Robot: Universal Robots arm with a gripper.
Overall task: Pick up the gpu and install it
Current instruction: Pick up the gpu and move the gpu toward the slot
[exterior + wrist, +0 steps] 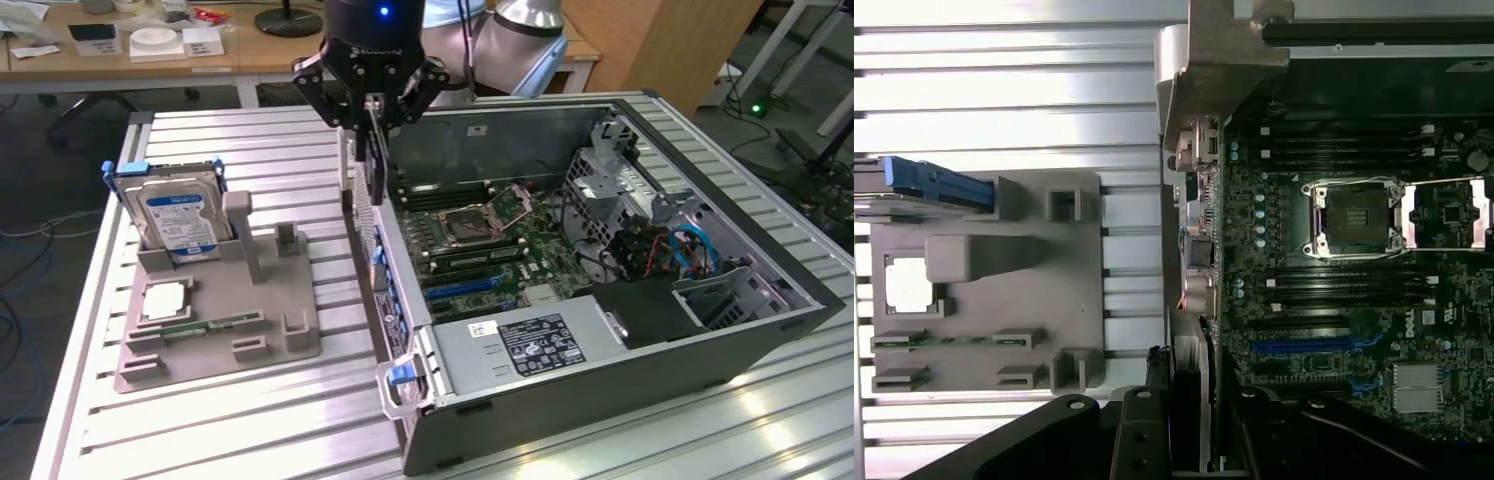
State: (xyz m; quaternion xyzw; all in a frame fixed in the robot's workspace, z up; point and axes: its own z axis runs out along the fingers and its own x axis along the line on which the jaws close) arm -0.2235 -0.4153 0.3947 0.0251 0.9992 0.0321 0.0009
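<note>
Black fingers (1144, 430) pinch thin flat dark gpu (379, 170) | upright at grey metal case (521, 135) wall

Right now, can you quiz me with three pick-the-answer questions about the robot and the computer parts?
1. Where is the gpu?
A) lying on the grey tray
B) held in the claw above the edge of the computer case
C) plugged into the board

2. What colour is the label on the hard drive?
A) red
B) yellow
C) blue

3. How is the computer case?
A) open, insides showing
B) closed with a lid
C) wrapped in plastic

Answers:
1 B, the thin card hangs gripped in the claw.
2 C, the standing drive's label is blue.
3 A, its insides are in plain sight.
</note>
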